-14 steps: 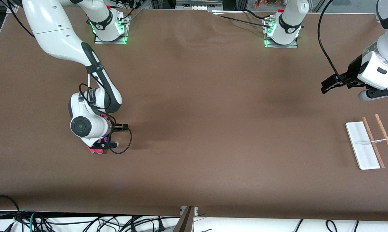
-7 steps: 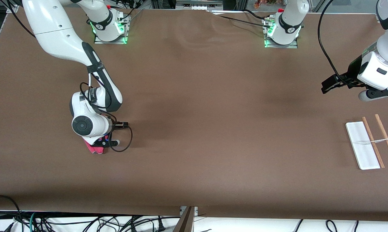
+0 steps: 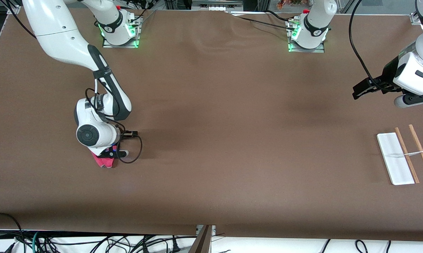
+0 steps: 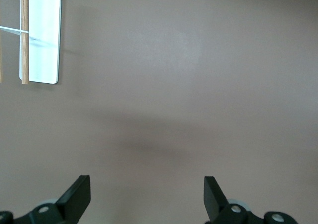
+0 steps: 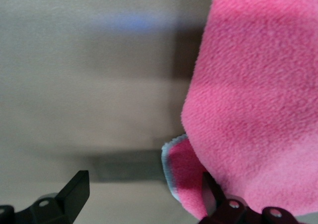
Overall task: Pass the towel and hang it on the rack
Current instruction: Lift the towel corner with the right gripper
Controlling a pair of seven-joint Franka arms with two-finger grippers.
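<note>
Front view: the right gripper point(image 3: 107, 154) is low over the towel point(image 3: 104, 161), a small pink cloth lying bunched on the brown table point(image 3: 211, 140) toward the right arm's end. Right wrist view: the right gripper's fingers point(image 5: 74, 189) stand wide apart and grip nothing; one finger is close against the towel's fleecy pink face point(image 5: 248, 110), and a folded corner with thin pale edging point(image 5: 169, 154) lies between the two, so the cloth is within reach but not yet pinched. The left gripper point(image 3: 364, 89) waits in the air over bare table toward the left arm's end, its jaws likewise spread and empty, as the left wrist view confirms. The rack point(image 3: 396, 158) stands nearer the front camera than the spot beneath that gripper, with a white base, two wooden rods point(image 3: 406, 154) and a thin silver crossbar point(image 3: 413, 153). Handling, as a judgement: the towel looks light, soft and limp, neither fragile nor slippery; it will sag and fold under its own weight. A pinch on the edged corner or a raised fold seems best, leaving free cloth hanging for the other gripper to take.
</note>
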